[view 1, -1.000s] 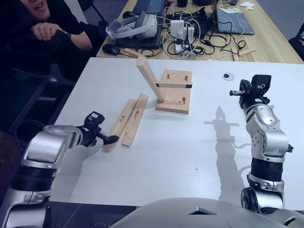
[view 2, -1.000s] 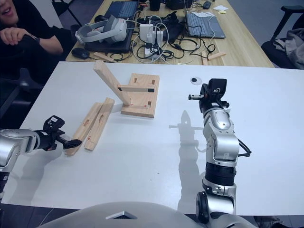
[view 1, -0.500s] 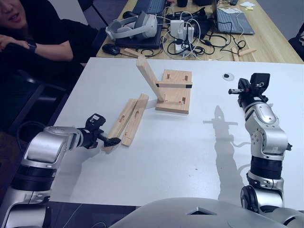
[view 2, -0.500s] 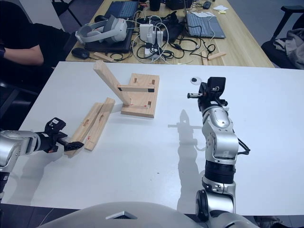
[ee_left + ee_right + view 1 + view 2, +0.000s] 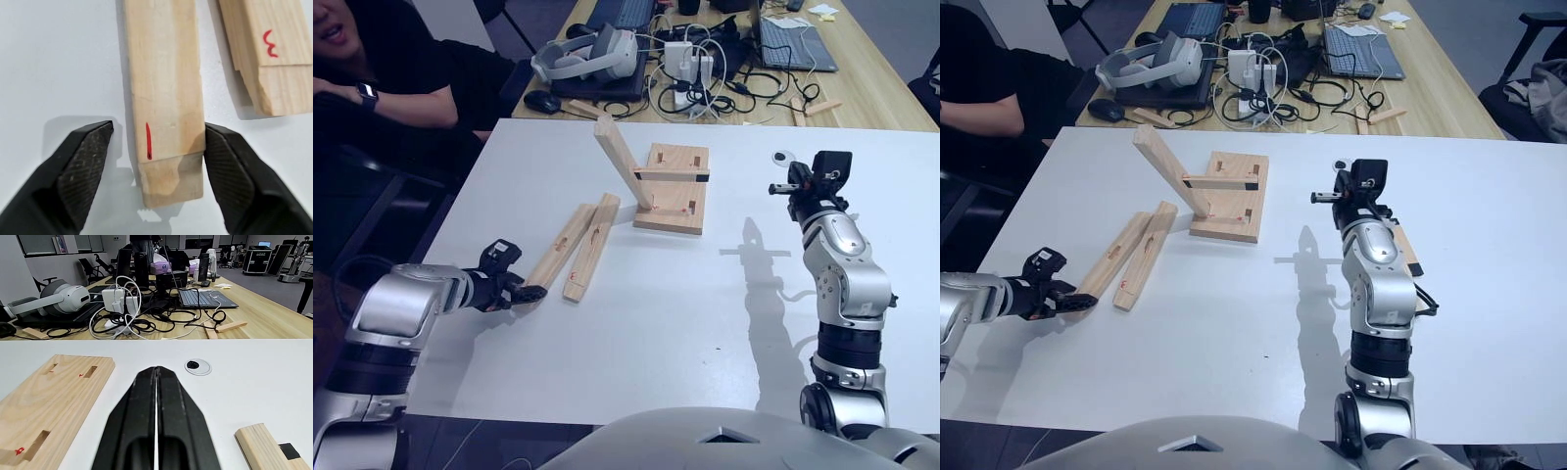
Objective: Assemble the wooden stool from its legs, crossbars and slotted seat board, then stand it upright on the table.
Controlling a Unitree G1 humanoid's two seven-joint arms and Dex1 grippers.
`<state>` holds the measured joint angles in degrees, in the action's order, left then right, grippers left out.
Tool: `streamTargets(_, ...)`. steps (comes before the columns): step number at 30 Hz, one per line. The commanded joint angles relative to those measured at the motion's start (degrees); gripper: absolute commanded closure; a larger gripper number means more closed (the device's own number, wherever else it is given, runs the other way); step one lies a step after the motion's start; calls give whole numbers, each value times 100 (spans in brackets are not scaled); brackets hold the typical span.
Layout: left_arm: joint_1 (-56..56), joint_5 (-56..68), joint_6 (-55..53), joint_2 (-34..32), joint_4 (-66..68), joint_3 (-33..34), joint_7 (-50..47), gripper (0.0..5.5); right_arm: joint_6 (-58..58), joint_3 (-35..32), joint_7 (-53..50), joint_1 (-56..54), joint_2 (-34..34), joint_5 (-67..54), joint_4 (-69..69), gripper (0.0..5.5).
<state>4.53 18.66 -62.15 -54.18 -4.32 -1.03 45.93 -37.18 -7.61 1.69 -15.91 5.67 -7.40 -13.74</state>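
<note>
One seat board (image 5: 680, 196) lies flat near the far middle of the table (image 5: 656, 323). Three slots show in it from the head views; the right wrist view shows three. One standing leg (image 5: 619, 157) is stuck in its near left corner and tilts away to the left. One crossbar (image 5: 674, 176) with a dark right end runs level from that leg over the board. Whether it is seated in the leg is hard to make out.

Two more legs lie flat and side by side, left of the board. The outer leg (image 5: 560, 250) and the inner leg (image 5: 591, 245) are close along their length, and each bears a small red mark.

The left gripper (image 5: 527, 292) sits low at the near end of the outer leg. Its fingers (image 5: 83, 166) are part open and astride that end. One finger is at the wood's edge and the other stands clear with a gap, so nothing is clamped.

The right gripper (image 5: 781, 188) is raised above the table, right of the board, with its fingers pressed together on nothing. A short piece (image 5: 1402, 253) of wood with a dark band lies on the table just behind that arm. Part of it is hidden by the arm, and the right wrist view cuts it off.

A round grommet (image 5: 784, 157) sits in the table beyond the right gripper. The desk (image 5: 862, 88) behind carries a headset (image 5: 587, 54), a mouse (image 5: 542, 101), cables (image 5: 695, 69) and a laptop (image 5: 793, 44).
</note>
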Motion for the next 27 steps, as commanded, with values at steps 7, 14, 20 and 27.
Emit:
streamTargets(7,569,62,215,480,-61,262,-404,345,160,-90,-24,-95,51,-12,81,550)
streamTargets(14,709,105,305,810,-166,513,-720,345,257,-95,-11,-150,133,2,203,550)
streamTargets(20,909,105,721,1179,-149,846,-1072,345,298,-83,-39,-156,152,3,219,550)
streamTargets(27,1404,-93,1555,1695,151,1249,-1854,345,421,-45,17,-181,339,100,268,550)
